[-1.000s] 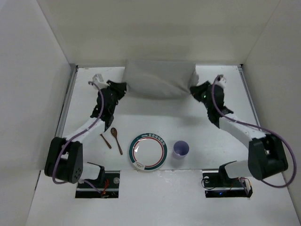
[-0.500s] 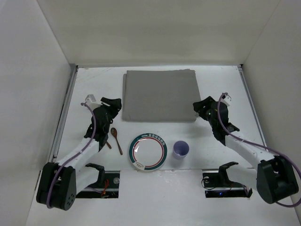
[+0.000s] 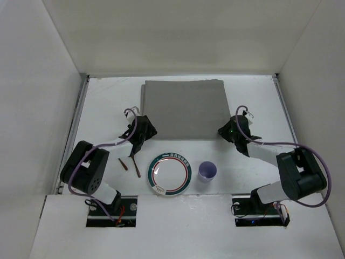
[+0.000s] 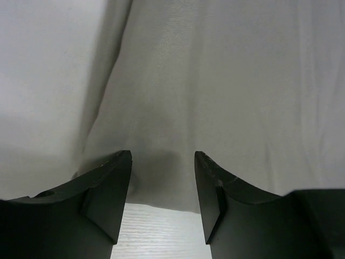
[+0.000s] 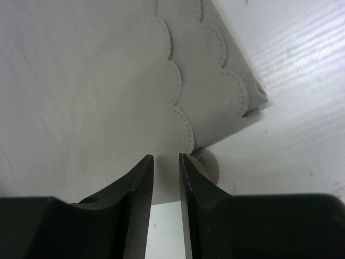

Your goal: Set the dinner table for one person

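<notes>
- A grey rectangular cloth mat (image 3: 183,108) is laid flat on the far middle of the white flat dinner-table surface (image 3: 108,102), long axis running left to right.
- The left fingers (image 3: 144,130) are held at the mat's near-left corner. In the left wrist view they are about half open, with nothing between them and the mat's near edge just ahead.
- The right fingers (image 3: 226,131) are held at the near-right corner. In the right wrist view only a narrow gap is left between them, with no cloth pinched; the scalloped corner lies just beyond the tips.
- A round white plate with a green-and-red rim (image 3: 170,174) sits on the near side of the mat, apart from it and between the two arms.
- A pale purple cup (image 3: 207,171) stands just right of the plate.
- A brown wooden spoon (image 3: 133,159) and a short brown stick-like utensil (image 3: 123,163) lie left of the plate, long axes roughly near-to-far.
- Judged next: the mat is to be straightened. The plate lies nearward of both sets of fingers, closer to the left arm; the cup is closer to the right arm, and the spoon is just nearward of the left fingers.
</notes>
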`<state>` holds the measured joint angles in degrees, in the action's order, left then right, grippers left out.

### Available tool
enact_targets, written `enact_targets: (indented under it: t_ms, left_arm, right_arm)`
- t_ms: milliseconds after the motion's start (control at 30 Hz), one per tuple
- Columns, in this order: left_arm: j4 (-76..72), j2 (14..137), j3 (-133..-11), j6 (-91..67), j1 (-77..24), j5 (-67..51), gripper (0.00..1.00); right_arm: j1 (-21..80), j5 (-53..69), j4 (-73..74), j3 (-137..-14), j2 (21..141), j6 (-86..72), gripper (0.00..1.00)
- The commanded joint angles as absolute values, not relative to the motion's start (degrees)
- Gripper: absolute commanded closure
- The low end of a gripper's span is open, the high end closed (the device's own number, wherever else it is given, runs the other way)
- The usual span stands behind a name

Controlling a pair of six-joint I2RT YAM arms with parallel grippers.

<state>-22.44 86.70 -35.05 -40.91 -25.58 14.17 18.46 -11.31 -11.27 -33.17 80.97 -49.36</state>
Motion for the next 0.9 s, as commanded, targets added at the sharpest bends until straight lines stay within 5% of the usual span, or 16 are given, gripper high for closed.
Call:
enact_targets:
  t_ms: [0, 167, 533, 633, 733, 867]
  left_arm:
    - [-21.5, 85.0, -32.6, -40.2, -24.7, 17.5, 0.52]
    - [-21.8, 80.6, -27.7, -41.5, -25.1, 19.0, 0.49]
    - [-20.3, 66.2, -27.0, -40.8, -27.7, 20.1, 0.44]
    - [-21.2, 68.0, -27.9, -40.6, -29.5, 20.3, 0.44]
    - [-23.5, 71.5, -29.3, -40.1, -31.4, 20.6, 0.48]
    - [-28.4, 72.8, -29.4, -37.7, -33.6, 21.4, 0.56]
  right_arm:
    - [18.0, -9.0, -13.4, -32.7, 82.5, -52.2, 0.7]
    - [17.6, -9.4, -13.7, -32.2, 81.5, -52.2, 0.71]
    - [23.3, -15.2, -2.2, -32.2, 58.7, -45.6, 0.51]
    - [29.7, -18.4, 5.9, -33.5, 52.5, -41.6, 0.61]
    - [36.8, -21.0, 16.8, -36.6, 47.9, -38.9, 0.82]
    - [45.5, -23.8, 32.0, -42.6, 44.7, -39.1, 0.89]
